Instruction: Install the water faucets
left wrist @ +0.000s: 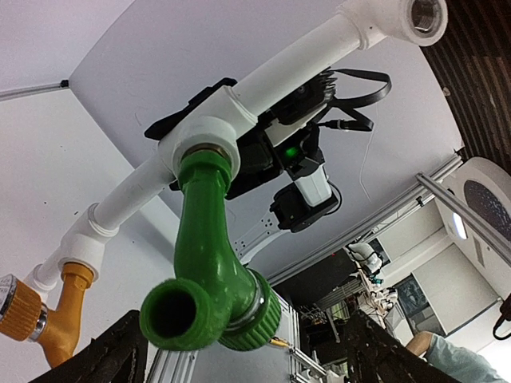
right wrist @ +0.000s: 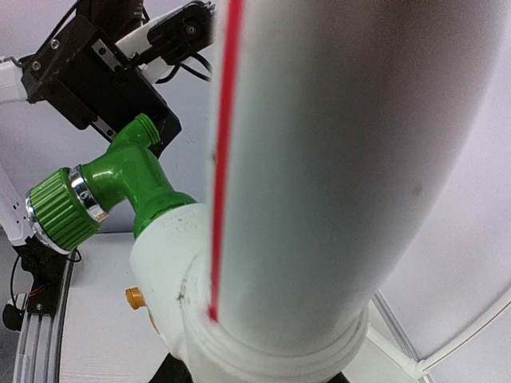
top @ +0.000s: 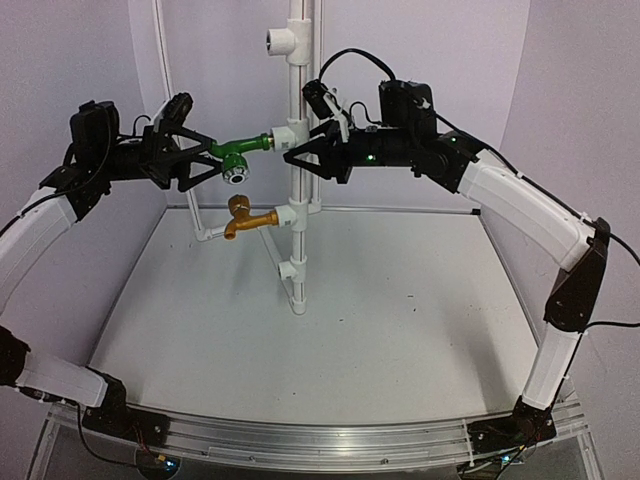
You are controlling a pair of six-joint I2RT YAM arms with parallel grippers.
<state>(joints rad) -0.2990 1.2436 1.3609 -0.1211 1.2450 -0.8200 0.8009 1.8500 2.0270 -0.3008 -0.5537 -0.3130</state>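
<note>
The green faucet (top: 238, 155) is seated in a white T-fitting (top: 286, 137) on the upright white pipe (top: 297, 90), spout toward my left gripper. It also shows in the left wrist view (left wrist: 209, 239) and the right wrist view (right wrist: 120, 187). The golden-brass faucet (top: 245, 215) sits in the fitting below, also in the left wrist view (left wrist: 48, 319). My left gripper (top: 212, 160) is open, its fingers (left wrist: 112, 355) spread on either side of the green faucet without touching it. My right gripper (top: 298, 150) is closed on the pipe fitting (right wrist: 263, 351) from the right.
An empty T-fitting (top: 284, 40) is at the top of the pipe and another small one (top: 289, 268) is near its foot. Thin white rods (top: 205, 225) brace the pipe at the back. Purple walls enclose the white table (top: 400, 320).
</note>
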